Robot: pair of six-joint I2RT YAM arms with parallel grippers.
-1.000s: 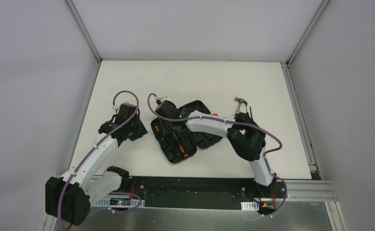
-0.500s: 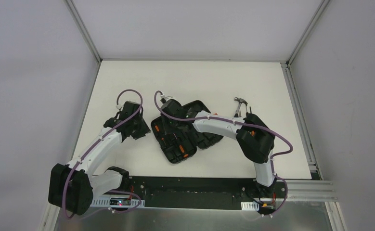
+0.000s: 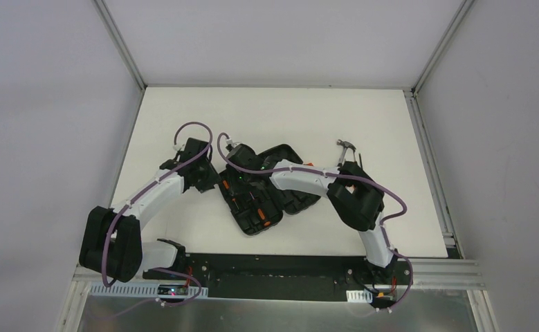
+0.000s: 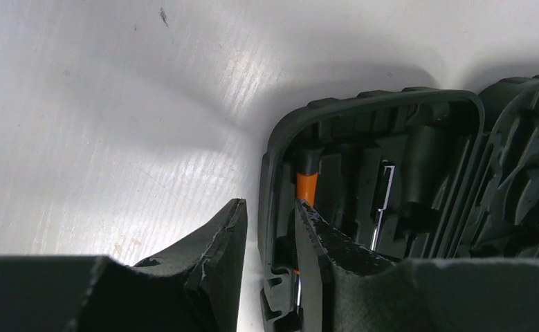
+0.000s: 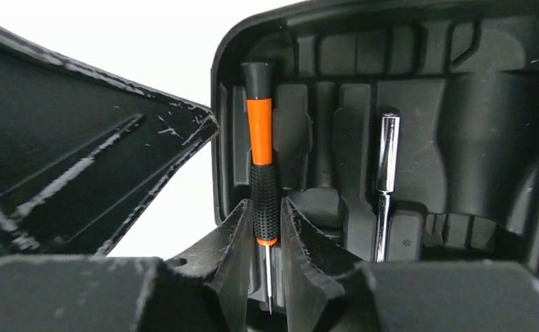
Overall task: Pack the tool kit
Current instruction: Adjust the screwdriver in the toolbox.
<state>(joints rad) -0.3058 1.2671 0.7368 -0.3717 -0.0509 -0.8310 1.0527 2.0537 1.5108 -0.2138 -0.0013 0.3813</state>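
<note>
The black tool kit case (image 3: 256, 216) lies open in the middle of the table, and an orange-and-black screwdriver (image 5: 260, 124) rests in its leftmost slot. My right gripper (image 5: 265, 204) is closing on the screwdriver's black knurled grip. A chrome bit (image 5: 387, 159) sits two slots to the right. My left gripper (image 4: 270, 214) is open and straddles the case's left wall (image 4: 270, 159): one finger outside over the table, the other inside beside the screwdriver (image 4: 307, 185). A hammer (image 3: 347, 147) lies on the table to the right of the case, partly behind my right arm.
The case's other half (image 3: 287, 155) lies open flat, behind and to the right. Both grippers crowd the case's left corner, and my left gripper's finger (image 5: 79, 159) fills the left of the right wrist view. Metal frame rails (image 3: 425, 138) border the white table.
My left arm has moved only slightly, its gripper staying close to the case's left wall. My right gripper stays at the screwdriver slot.
</note>
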